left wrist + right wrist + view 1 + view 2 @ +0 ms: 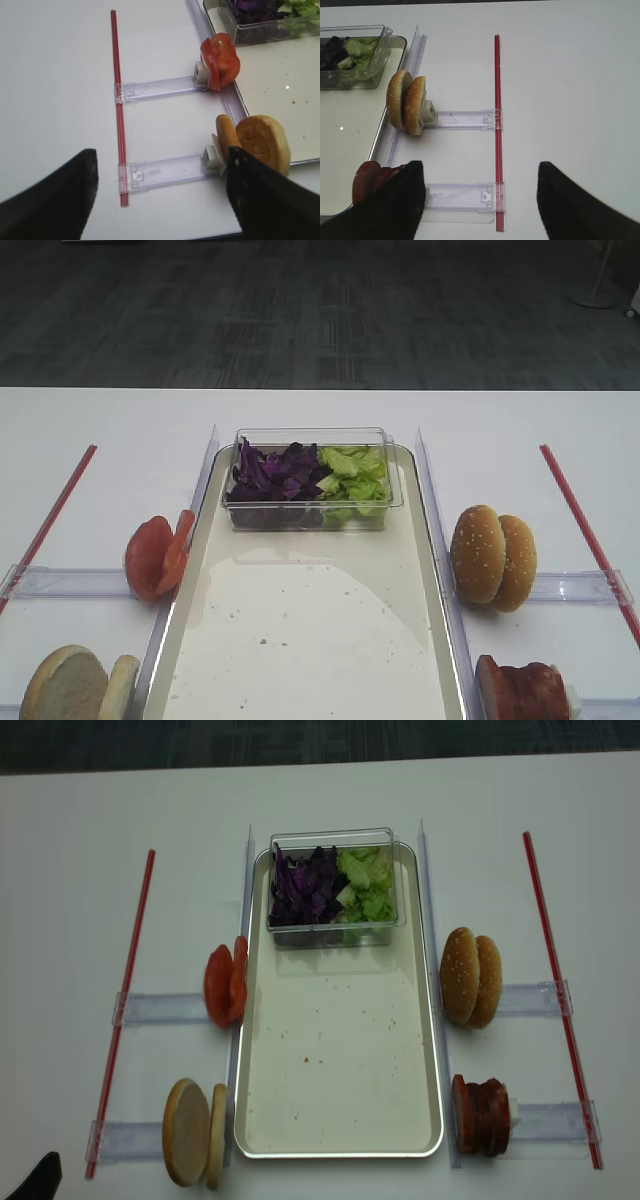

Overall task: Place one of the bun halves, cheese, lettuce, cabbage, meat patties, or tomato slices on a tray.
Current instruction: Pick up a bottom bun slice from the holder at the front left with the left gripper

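The metal tray [340, 1110] lies in the middle, bare apart from a clear box with purple cabbage [308, 888] and lettuce [368, 885] at its far end. Tomato slices [225, 985] and plain bun halves [193, 1132] stand on edge left of the tray. Sesame bun halves [472, 990] and meat patties [482, 1117] stand on its right. No cheese shows. My left gripper [160, 195] hangs open over a clear rail, its right finger just in front of the plain bun halves [260, 145]. My right gripper [480, 200] is open too, with the patties [367, 180] beside its left finger.
Red rods [125, 1000] [560, 990] run along both outer sides, joined to clear plastic rails [160, 1010] that hold the food stands. Clear strips [425, 890] border the tray's long edges. The white table's front edge [210, 235] is close under the left gripper.
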Robot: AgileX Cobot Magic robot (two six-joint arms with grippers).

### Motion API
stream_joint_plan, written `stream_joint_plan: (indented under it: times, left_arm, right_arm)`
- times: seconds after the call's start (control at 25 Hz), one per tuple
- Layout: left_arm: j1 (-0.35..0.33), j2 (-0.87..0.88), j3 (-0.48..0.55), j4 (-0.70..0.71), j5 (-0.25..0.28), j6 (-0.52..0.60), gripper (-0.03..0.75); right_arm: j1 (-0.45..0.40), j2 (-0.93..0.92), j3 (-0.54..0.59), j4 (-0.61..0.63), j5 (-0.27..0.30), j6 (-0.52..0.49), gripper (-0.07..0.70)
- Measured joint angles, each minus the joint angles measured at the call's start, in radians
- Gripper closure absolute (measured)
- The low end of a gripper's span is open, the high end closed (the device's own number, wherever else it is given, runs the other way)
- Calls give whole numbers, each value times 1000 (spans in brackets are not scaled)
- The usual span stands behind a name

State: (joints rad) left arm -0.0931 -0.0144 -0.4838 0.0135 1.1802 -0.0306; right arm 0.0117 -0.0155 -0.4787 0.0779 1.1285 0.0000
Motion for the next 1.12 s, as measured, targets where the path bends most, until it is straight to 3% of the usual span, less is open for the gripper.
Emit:
stream_joint_plan:
  times: [0.72, 1.12]
  left_arm:
    - [0, 7, 0, 0, 0, -2, 224]
    - [0, 348, 0, 0, -2, -80, 224]
  right_arm:
    - [0, 0, 0, 0, 0, 0, 126]
    - [0, 0, 0, 0, 0, 0, 126]
